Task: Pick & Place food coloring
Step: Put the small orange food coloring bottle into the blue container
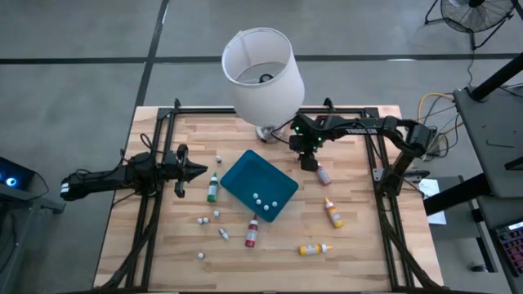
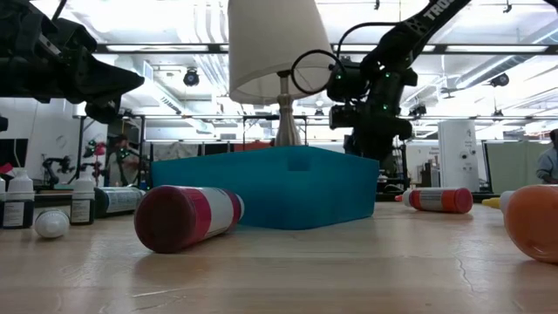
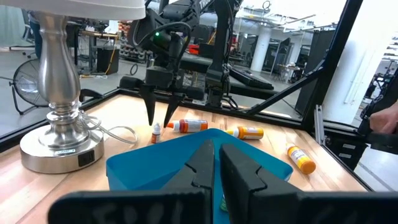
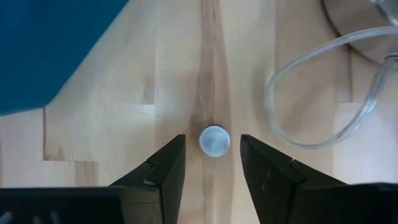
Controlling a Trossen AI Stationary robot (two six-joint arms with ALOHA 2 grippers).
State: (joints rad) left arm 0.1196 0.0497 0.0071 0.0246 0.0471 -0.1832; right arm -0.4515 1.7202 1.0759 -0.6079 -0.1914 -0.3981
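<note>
We find the right gripper [image 4: 212, 168] hanging point-down over the counter [image 1: 359, 245], between the lamp [image 1: 263, 73] base and the far corner of the teal tray [image 1: 245, 175], its jaws standing moderately wide with a small upright bottle [image 4: 214, 140] seen end-on just beyond the gap between them. In the right wrist view only the bottle's round pale cap shows, centred between the two fingers [image 4: 163, 168], so we judge its long axis to run straight up toward the camera and a plain vertical descent to be what the next move calls for. In the left wrist view the same tiny bottle stands just beside the right arm's downward tips, its body reddish-orange under a white cap, with a red bottle [image 1: 324, 174] lying on its side close behind. The right arm is plainly the nearer one; the left gripper [image 1: 198, 171] waits raised at the left side of the counter, jaws nearly closed and empty, pointing toward the tray, with a green bottle [image 1: 212, 188] lying just beyond its tips. The rest of the food coloring is scattered: an orange bottle [image 1: 333, 212] and a yellow-orange bottle [image 1: 314, 248] lie flat to the right of the tray, another red bottle [image 1: 252, 232] lies at the tray's near edge, and small white caps dot the wood and the tray floor.
</note>
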